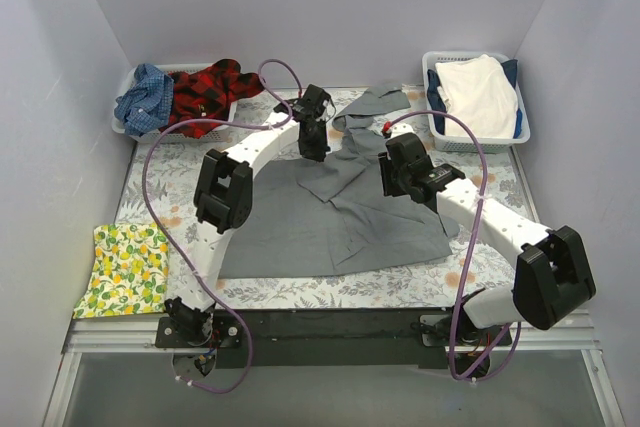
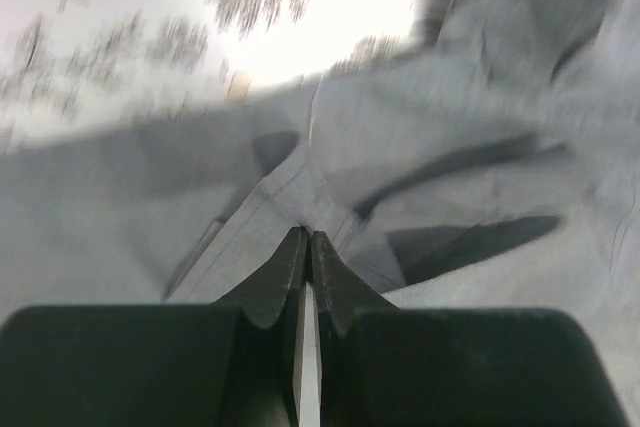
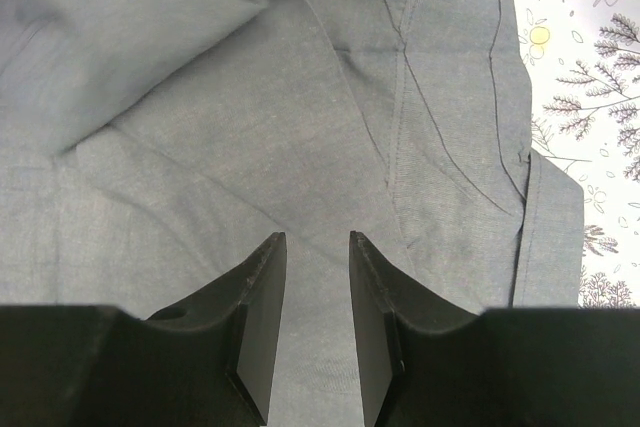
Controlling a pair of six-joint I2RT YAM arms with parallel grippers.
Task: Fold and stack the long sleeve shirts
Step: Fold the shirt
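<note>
While the grey shirt (image 1: 340, 212) lies spread on the counter (image 1: 300, 292), left hand (image 2: 307, 237) clenched on a fold of it, right hand (image 3: 315, 240) released, jaws apart above the cloth.

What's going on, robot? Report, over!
Left jaws shut on grey shirt fold. Right jaws open over it, empty. Plaid shirt, blue shirt in basket. Nothing blocking, over.

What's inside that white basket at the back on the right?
The basket holds a white cloth lying on top of a dark blue cloth. Anything beneath them is covered and cannot be seen.
</note>
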